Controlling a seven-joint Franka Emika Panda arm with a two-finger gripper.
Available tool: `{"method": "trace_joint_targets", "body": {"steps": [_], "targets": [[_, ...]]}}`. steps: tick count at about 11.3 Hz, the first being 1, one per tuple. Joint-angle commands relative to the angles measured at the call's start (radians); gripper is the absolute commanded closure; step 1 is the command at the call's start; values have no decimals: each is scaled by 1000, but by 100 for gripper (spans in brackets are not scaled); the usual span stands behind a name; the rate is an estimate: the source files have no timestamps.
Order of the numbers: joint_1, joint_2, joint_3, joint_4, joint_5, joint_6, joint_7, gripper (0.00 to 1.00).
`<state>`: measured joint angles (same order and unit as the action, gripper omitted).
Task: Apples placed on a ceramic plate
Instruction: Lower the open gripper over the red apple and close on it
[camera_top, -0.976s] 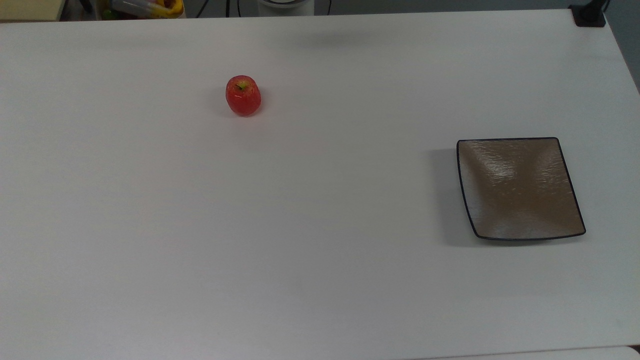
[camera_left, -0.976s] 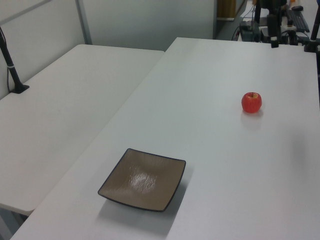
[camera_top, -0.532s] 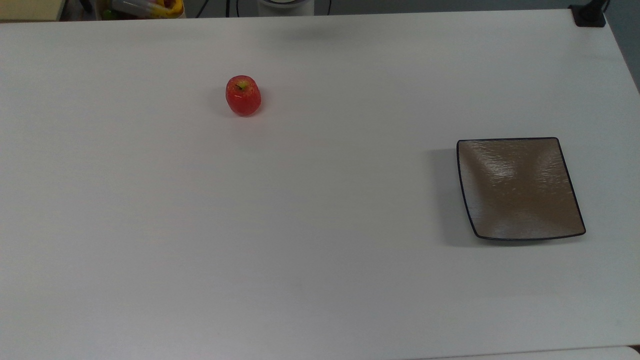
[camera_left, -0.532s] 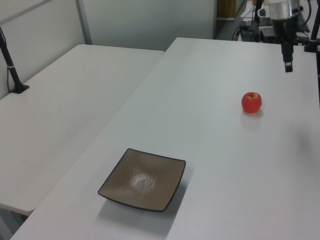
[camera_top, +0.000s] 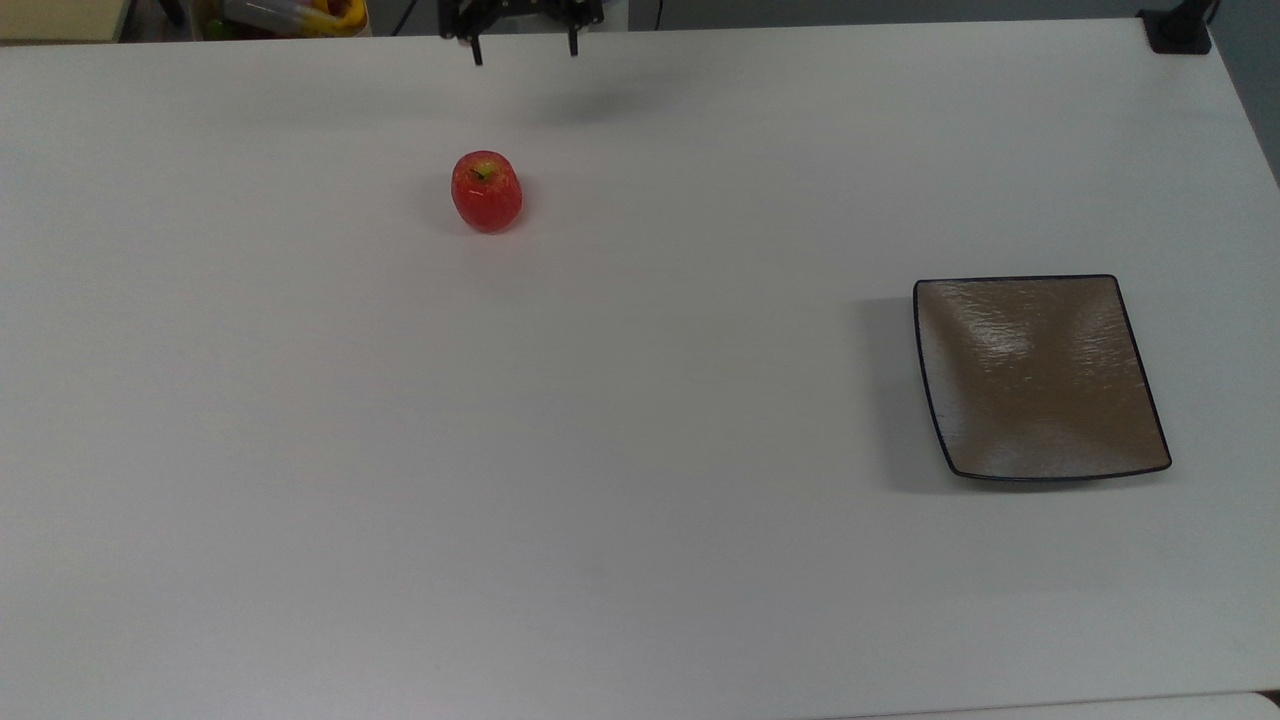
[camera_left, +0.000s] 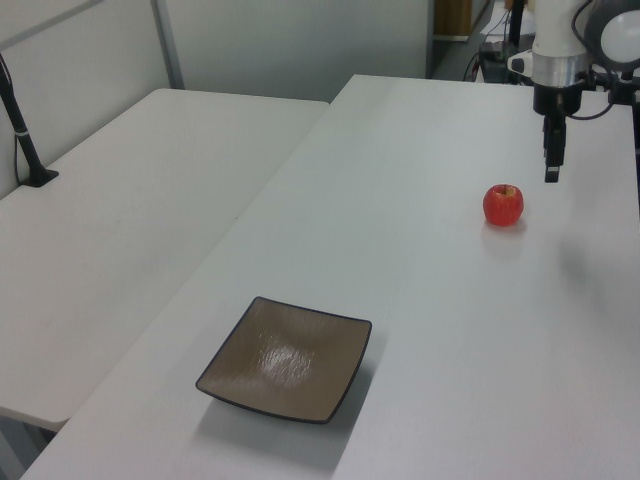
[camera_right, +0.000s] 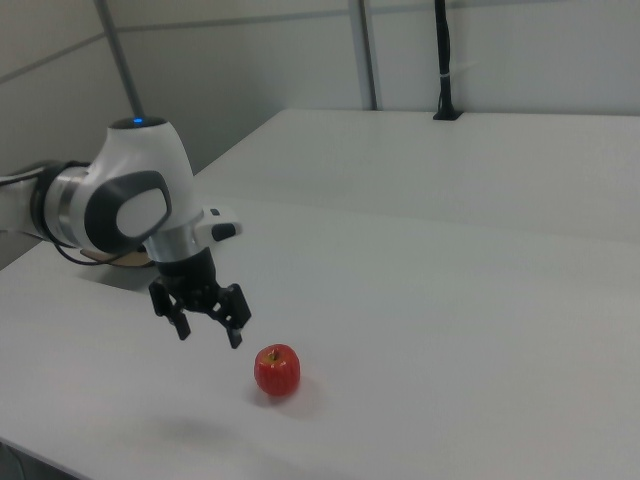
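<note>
Gripper (camera_right: 209, 331) – fingers (camera_right: 236, 338) spread – hovers near apple (camera_right: 277, 369); plate (camera_top: 1040, 376) well apart.

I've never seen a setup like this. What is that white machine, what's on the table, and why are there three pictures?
The white machine is a robot arm ending in a two-fingered claw. Three cameras show the same moment: one from above, two from opposite sides. On the white table sit a small red apple and, well apart from it, a square brown plate with nothing on it. The claw hangs open in the air near the apple, holding nothing. In the right view it is just to the right view's left of the apple.
</note>
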<state>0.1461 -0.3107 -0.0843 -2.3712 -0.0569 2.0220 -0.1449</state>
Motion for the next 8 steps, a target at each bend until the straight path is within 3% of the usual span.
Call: {"method": "trace_joint_targets", "body": {"steps": [1, 5, 8], "targets": [[-69, 73, -6, -48, -15, 177, -99, 0], [-88, 197, -28, -54, -15, 377, -199, 0], [-83, 252, -28, -53, -14, 435, -197, 0]]}}
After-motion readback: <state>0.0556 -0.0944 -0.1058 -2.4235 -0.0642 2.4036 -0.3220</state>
